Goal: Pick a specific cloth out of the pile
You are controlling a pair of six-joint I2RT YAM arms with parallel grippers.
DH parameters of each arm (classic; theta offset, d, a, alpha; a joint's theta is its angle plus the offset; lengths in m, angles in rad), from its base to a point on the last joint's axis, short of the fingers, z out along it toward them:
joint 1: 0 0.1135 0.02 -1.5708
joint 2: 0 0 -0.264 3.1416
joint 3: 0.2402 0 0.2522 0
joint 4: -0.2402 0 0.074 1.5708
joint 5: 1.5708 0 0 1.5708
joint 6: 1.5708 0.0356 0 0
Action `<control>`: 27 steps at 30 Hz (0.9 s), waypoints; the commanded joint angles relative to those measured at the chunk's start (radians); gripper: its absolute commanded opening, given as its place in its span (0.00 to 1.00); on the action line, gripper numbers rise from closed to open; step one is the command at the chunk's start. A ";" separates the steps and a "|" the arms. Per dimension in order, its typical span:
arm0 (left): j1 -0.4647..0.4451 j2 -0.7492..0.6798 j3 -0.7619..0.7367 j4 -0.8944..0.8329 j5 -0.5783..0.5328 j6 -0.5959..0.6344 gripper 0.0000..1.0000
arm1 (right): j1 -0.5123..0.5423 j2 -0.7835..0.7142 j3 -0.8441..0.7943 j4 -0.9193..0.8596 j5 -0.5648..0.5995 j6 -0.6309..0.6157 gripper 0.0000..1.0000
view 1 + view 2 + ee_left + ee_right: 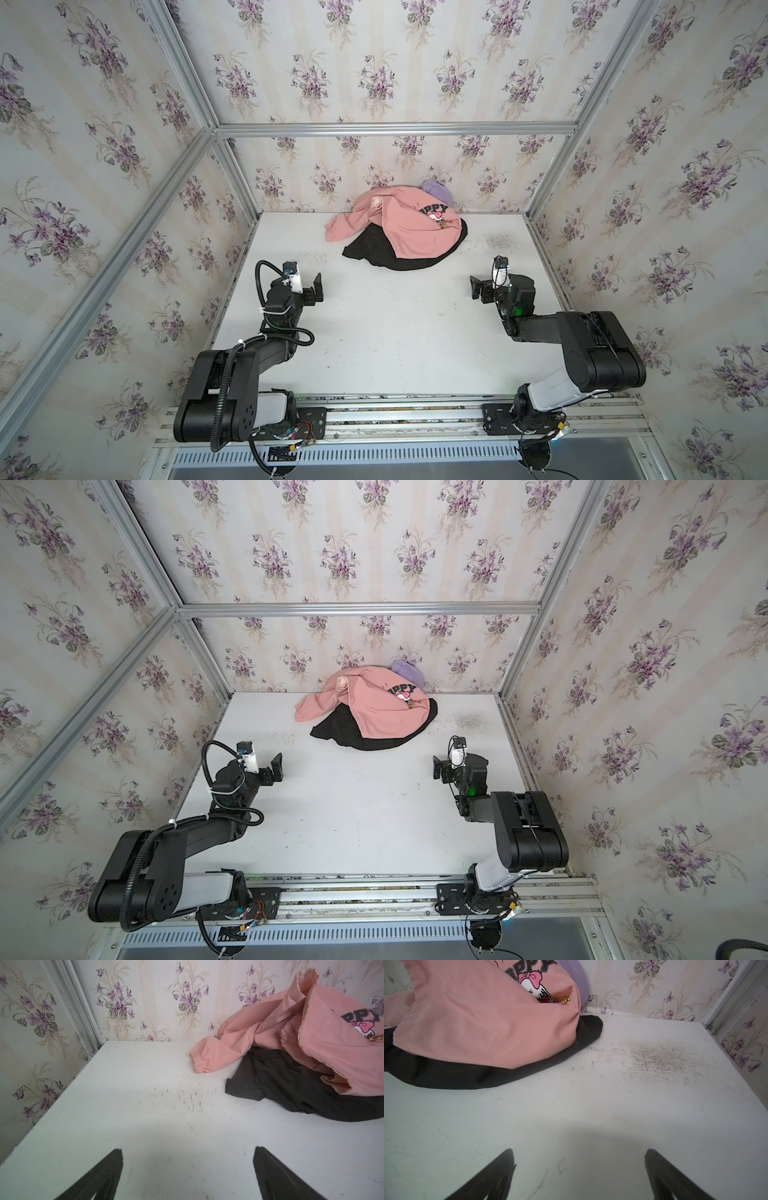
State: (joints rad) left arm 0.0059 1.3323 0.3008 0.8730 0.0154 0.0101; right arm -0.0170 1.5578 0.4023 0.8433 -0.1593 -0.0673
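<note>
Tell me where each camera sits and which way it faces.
Top views: high over the near edge of the table, looking down; left arm, right arm, left gripper and right gripper open, pile by the back wall.
Left wrist: low behind the left gripper, facing the back wall; two fingertips, black cloth, pink sweatshirt.
Right wrist: low behind the right gripper, facing the back wall; two fingertips, lavender cloth.
Shared: both wrist views show black cloth under pink sweatshirt.

Plain black cloth [371, 251], no print. Pink sweatshirt [409, 235] with black letters and a cartoon print in white with a pink bow. Lavender cloth [436, 192], plain. White table [395, 332], grey-black scuffing [660, 1059]. Cream-striped wallpaper [374, 83] patterned with purple violets, green leaves. Silver metal frame [395, 129].
</note>
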 commanded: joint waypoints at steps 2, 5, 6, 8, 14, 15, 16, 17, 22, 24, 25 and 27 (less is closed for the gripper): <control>0.000 0.001 0.008 0.023 0.004 0.009 1.00 | 0.000 -0.004 -0.002 0.039 -0.009 0.005 1.00; 0.000 0.001 0.008 0.023 0.003 0.008 1.00 | -0.004 -0.004 -0.006 0.046 -0.020 0.007 1.00; 0.000 0.001 0.008 0.023 0.003 0.008 1.00 | -0.007 -0.004 -0.008 0.049 -0.026 0.007 1.00; 0.000 0.001 0.008 0.023 0.002 0.008 1.00 | -0.008 -0.005 -0.012 0.050 -0.029 0.007 1.00; 0.000 -0.007 -0.002 0.030 0.006 0.010 1.00 | 0.002 -0.012 -0.017 0.070 -0.002 0.000 1.00; 0.000 -0.007 -0.002 0.031 0.006 0.008 1.00 | 0.010 -0.013 -0.015 0.068 0.012 -0.003 1.00; 0.000 -0.007 -0.002 0.031 0.006 0.008 1.00 | 0.011 -0.013 -0.017 0.067 0.014 -0.003 1.00; 0.000 -0.008 -0.002 0.032 0.006 0.008 1.00 | 0.011 -0.013 -0.017 0.070 0.014 -0.002 1.00; 0.000 -0.008 -0.003 0.033 0.006 0.008 1.00 | 0.006 -0.013 -0.018 0.072 0.029 0.012 1.00; 0.000 -0.008 -0.005 0.035 0.005 0.008 1.00 | 0.006 -0.015 -0.022 0.074 0.092 0.036 1.00; 0.000 -0.008 -0.005 0.035 0.006 0.008 1.00 | 0.006 -0.015 -0.022 0.078 0.094 0.035 1.00; 0.000 -0.008 -0.005 0.035 0.006 0.009 1.00 | 0.020 -0.014 -0.001 0.024 0.111 0.020 1.00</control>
State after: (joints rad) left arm 0.0059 1.3266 0.2958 0.8738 0.0158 0.0101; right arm -0.0078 1.5478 0.3794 0.8810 -0.1013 -0.0490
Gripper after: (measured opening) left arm 0.998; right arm 0.998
